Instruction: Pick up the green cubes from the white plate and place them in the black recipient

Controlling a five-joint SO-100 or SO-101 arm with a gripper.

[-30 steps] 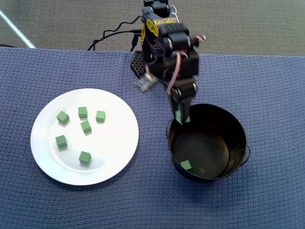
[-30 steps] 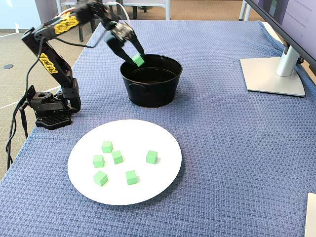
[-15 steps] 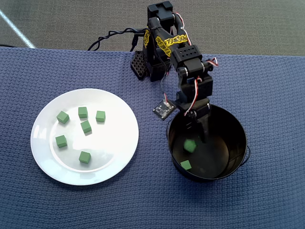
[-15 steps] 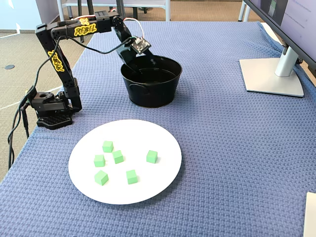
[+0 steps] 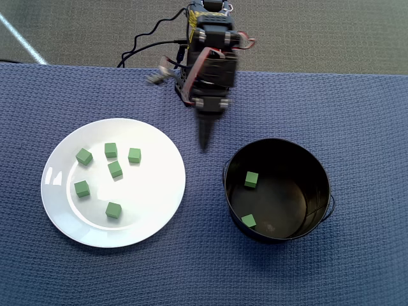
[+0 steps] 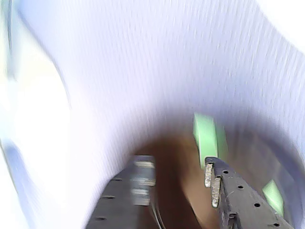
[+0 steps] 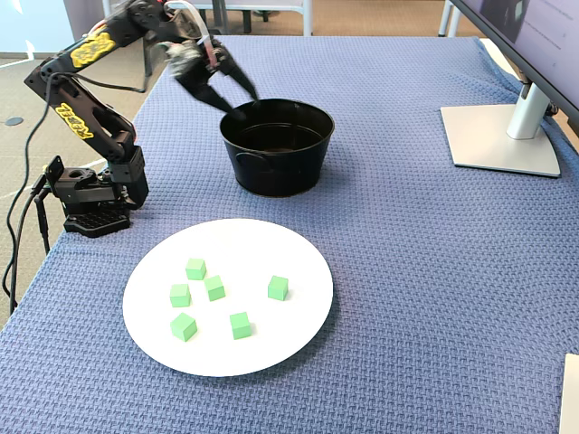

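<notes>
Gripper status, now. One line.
Gripper: open, holding nothing; in the wrist view there is a clear gap between its fingers.

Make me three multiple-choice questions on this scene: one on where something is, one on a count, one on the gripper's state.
1. Where is the gripper in the overhead view?
A. Over the white plate
B. Above the cloth between plate and pot
C. Deep inside the pot

2. How many green cubes lie on the white plate?
A. Six
B. Four
C. Eight

3. What is the gripper holding?
A. A green cube
B. The pot's handle
C. Nothing

Answers: 1 B, its tip hangs between the plate and the black recipient. 2 A, six cubes show on the plate, two more in the pot. 3 C, the wrist view shows parted, empty fingers.
</notes>
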